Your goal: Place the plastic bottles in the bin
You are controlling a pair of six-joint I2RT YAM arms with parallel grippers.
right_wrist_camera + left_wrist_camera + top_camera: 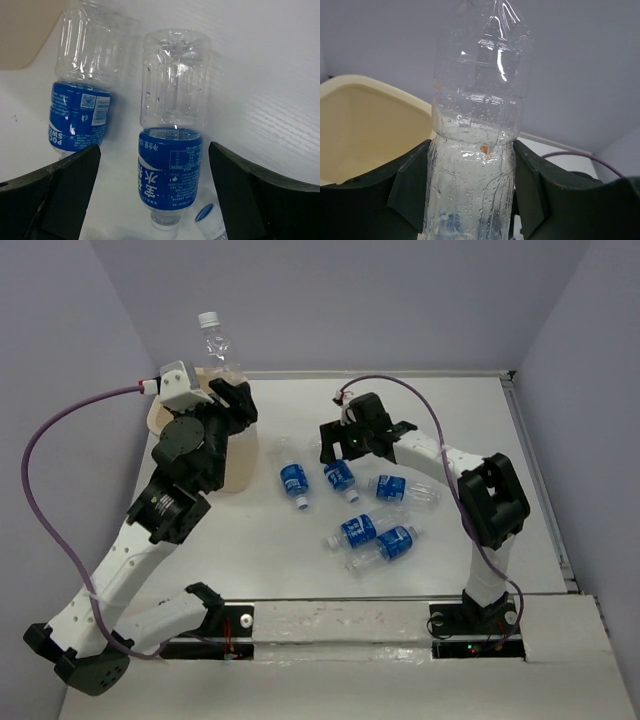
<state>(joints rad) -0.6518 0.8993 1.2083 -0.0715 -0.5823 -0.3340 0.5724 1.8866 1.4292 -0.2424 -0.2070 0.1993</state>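
One plastic bottle point(214, 340) stands upright, cap up, clenched low on its body by the left tool point(472, 200), just by the mouth of the bin point(240, 465) at the far left of the surface point(250, 560). Five more bottles point(355, 532) lie mid-surface. The right tool point(155, 165) hovers released over them, its fingers straddling one labelled bottle point(170, 150) without touching it.

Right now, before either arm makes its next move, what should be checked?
1. The left gripper shut on the held bottle: ok.
2. That bottle over the mouth of the bin: cannot tell.
3. The right gripper open: ok.
4. A lying bottle between its fingers: ok.
5. The neighbouring bottle clear of those fingers: cannot tell, it lies right beside one.
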